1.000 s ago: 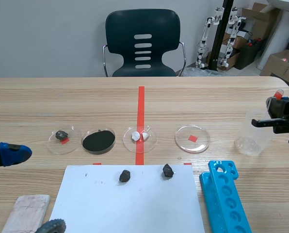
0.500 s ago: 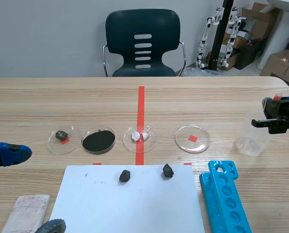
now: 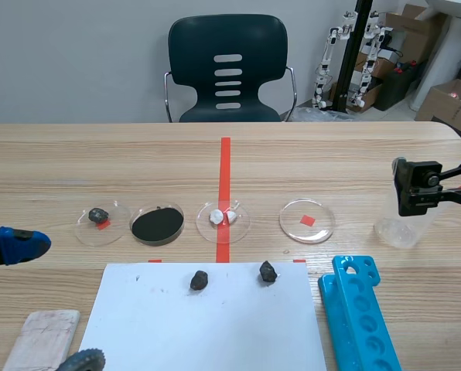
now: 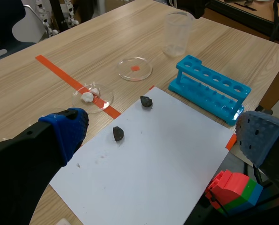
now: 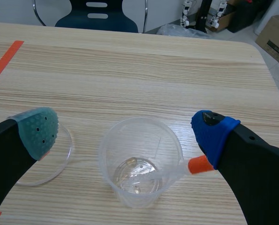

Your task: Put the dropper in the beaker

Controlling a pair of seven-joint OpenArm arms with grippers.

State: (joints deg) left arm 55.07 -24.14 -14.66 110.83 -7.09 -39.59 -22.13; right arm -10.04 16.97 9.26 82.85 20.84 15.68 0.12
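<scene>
The dropper [image 5: 195, 165] lies slanted in the beaker [image 5: 130, 197]. Its clear stem runs down to the beaker's bottom, it leans on the rim, and its orange bulb sticks out over the edge. The right arm's jaws are released and stand wide apart, one on each side of the beaker. The bulb sits just beside the blue pad [image 5: 213, 133]; whether the two touch cannot be told. The beaker stands upright on the table [image 3: 99, 154] toward its right end, beyond the blue test-tube rack [image 3: 358, 313] and near a clear petri dish [image 3: 306, 220]. The left arm's jaws are also spread open with nothing between them, low at the table's left side. Ahead of them lies the white sheet of paper [image 4: 163, 154], with two dark stones [image 4: 118, 133] on it.
</scene>
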